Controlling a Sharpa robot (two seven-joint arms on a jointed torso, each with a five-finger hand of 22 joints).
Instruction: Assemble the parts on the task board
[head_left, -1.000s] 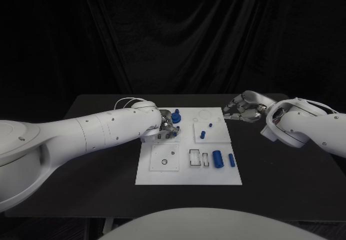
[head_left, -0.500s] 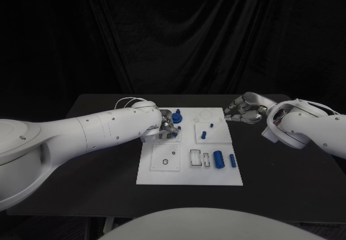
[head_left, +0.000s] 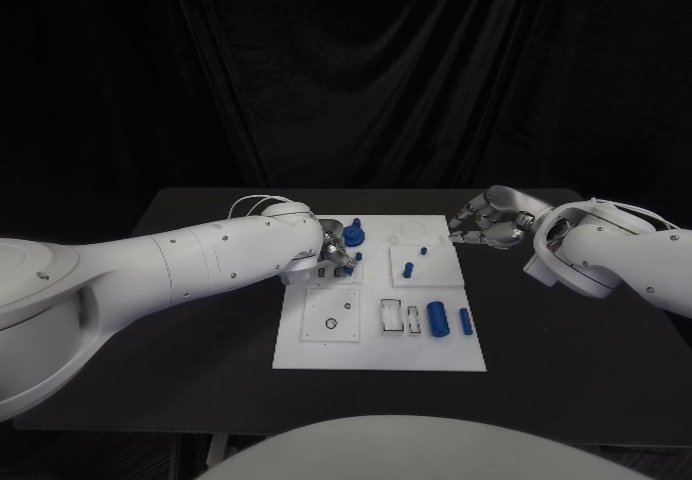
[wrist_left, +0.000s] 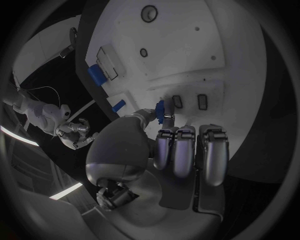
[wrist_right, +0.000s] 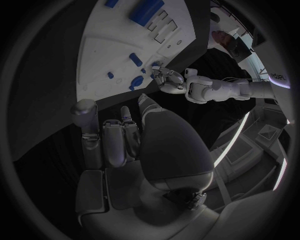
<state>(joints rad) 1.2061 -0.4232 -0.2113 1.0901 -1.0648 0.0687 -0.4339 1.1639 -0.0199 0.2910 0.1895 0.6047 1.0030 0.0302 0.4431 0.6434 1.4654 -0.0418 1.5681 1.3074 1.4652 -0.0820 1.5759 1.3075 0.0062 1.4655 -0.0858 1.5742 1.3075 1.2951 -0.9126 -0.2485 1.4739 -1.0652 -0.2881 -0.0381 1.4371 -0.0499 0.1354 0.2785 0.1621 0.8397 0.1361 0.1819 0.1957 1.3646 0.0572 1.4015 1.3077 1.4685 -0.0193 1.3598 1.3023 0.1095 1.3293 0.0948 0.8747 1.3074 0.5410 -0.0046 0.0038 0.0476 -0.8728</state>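
The black counter (head_left: 173, 330) carries the white task board (head_left: 378, 352), which lies between the two arms. The left hand (head_left: 335, 254) sits over the board's left edge, toward its far end; in the left wrist view its fingers (wrist_left: 187, 150) are curled in side by side, and its thumb tip touches a small blue peg (wrist_left: 160, 111) that it appears to pinch just above the board's surface. Just beyond this hand, a blue round part (head_left: 355, 238) stands on the board, close to the fingertips. The right hand (head_left: 488, 222) hangs beside the board's far right corner, off the white plate and over the dark counter, its fingers (wrist_right: 114, 137) drawn in together with nothing between them. Nearer the robot than that hand, a short blue pin (head_left: 408, 268) lies on a raised square of the board, about midway between the two hands. Nearer still, on the board's right half, a thick blue cylinder (head_left: 436, 317) lies beside a slimmer blue bar (head_left: 464, 320), the bar on the side of the right arm. Next to the cylinder, toward the left arm, are two small raised rectangular holders on the board, and a round hole (head_left: 330, 323) lies beyond them.
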